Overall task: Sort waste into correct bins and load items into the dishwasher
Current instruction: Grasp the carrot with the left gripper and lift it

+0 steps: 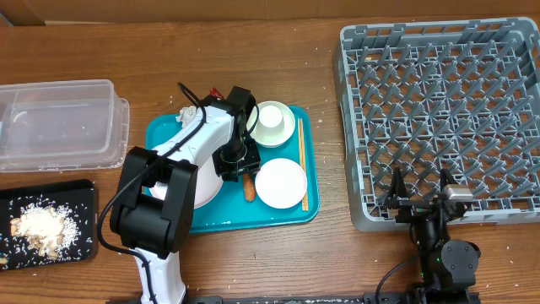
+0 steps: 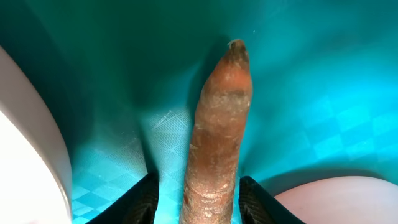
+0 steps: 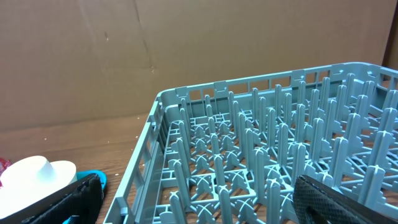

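The orange carrot (image 2: 217, 124) lies on the teal tray (image 2: 112, 62), pointing away between the black fingertips of my left gripper (image 2: 199, 180). The jaws straddle it, the right one close against it and the left one with a visible gap; the gripper is closing. From overhead the carrot (image 1: 249, 188) shows just below the left gripper (image 1: 239, 166), between the large plate (image 1: 205, 184) and the small plate (image 1: 280, 182). A cup (image 1: 272, 123) and chopsticks (image 1: 301, 160) are also on the tray. My right gripper (image 1: 420, 184) hangs open at the grey dishwasher rack's (image 1: 443, 101) front left corner.
A clear tub (image 1: 59, 122) stands at the far left, with a black tray (image 1: 51, 224) holding whitish food scraps (image 1: 38, 226) below it. Crumpled tissue (image 1: 187, 112) and a red wrapper (image 1: 214, 93) lie at the teal tray's back left corner. Rack pegs (image 3: 261, 162) fill the right wrist view.
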`<move>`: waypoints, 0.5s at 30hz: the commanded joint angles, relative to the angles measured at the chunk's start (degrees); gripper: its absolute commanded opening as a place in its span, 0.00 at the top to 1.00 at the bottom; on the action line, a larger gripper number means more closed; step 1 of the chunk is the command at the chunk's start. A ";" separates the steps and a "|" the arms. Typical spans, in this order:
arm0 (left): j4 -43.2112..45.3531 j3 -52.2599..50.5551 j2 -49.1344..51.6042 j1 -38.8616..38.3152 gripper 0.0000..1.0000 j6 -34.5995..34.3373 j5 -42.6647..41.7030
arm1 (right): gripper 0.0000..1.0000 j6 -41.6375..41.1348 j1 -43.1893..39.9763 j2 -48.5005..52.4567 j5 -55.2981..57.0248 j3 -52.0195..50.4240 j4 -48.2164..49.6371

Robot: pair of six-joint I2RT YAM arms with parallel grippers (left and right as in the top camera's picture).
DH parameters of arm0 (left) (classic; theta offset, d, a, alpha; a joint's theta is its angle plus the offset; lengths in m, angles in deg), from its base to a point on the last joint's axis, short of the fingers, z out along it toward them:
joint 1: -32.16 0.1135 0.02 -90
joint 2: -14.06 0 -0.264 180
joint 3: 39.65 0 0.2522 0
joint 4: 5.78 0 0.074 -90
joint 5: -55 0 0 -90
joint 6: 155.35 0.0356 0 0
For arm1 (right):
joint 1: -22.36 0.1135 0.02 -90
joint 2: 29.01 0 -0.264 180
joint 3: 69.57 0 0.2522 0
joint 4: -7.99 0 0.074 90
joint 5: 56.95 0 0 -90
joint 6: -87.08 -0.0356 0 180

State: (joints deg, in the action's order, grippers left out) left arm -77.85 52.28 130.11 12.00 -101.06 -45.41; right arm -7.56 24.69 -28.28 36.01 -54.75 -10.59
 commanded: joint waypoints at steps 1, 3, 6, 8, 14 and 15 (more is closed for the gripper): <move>-0.22 -0.39 0.31 -0.20 0.62 -0.46 1.22 | 0.00 0.17 -0.11 -0.57 -0.02 -0.59 0.20; -0.35 -0.39 0.31 -0.24 0.73 -0.48 1.20 | 0.00 0.17 -0.11 -0.57 -0.02 -0.59 0.20; -0.76 -0.33 0.31 -0.22 0.84 -0.46 1.16 | 0.00 0.17 -0.11 -0.57 -0.02 -0.59 0.20; -1.66 0.24 0.31 -0.20 0.87 -0.26 1.16 | 0.00 0.17 -0.11 -0.57 -0.02 -0.59 0.20; -8.76 7.02 0.31 -0.07 0.96 1.49 2.49 | 0.00 0.17 -0.11 -0.57 -0.02 -0.59 0.22; -11.10 9.22 0.31 -0.04 0.96 1.44 3.74 | 0.00 0.17 -0.11 -0.57 -0.02 -0.59 0.22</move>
State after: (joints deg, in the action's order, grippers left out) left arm -86.22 55.49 130.24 12.00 -101.01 -44.30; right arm -7.56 24.69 -28.28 35.98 -54.75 -10.56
